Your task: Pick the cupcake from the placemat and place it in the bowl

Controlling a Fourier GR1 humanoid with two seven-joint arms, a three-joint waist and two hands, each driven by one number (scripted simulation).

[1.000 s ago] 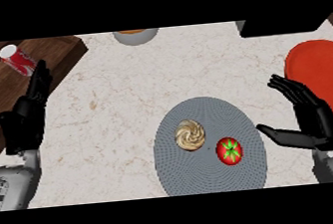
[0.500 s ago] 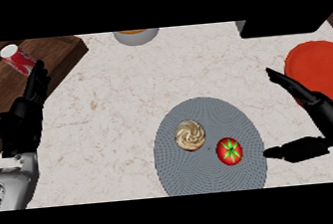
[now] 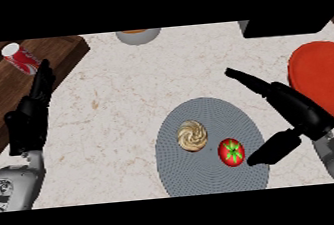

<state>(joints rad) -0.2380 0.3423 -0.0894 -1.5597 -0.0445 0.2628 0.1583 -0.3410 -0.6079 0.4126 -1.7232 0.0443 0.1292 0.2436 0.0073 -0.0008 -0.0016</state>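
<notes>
A cupcake (image 3: 192, 136) with swirled cream frosting sits on the round grey placemat (image 3: 205, 176), left of a red tomato (image 3: 231, 152). The red bowl (image 3: 327, 80) lies at the right edge, partly behind my right hand (image 3: 297, 109). That hand is open, fingers stretched up and left, thumb pointing down toward the tomato; it is right of the placemat and apart from the cupcake. My left hand (image 3: 30, 116) rests open at the left edge, fingers up.
A red soda can (image 3: 21, 58) lies on a brown wooden board (image 3: 4, 83) at the top left. A grey bowl (image 3: 138, 35) stands at the far edge. A black object (image 3: 288, 25) fills the top right corner.
My right hand has turned and shifted: its fingers now stretch up and left, and its thumb has dropped toward the tomato on the placemat. The left hand is still.
</notes>
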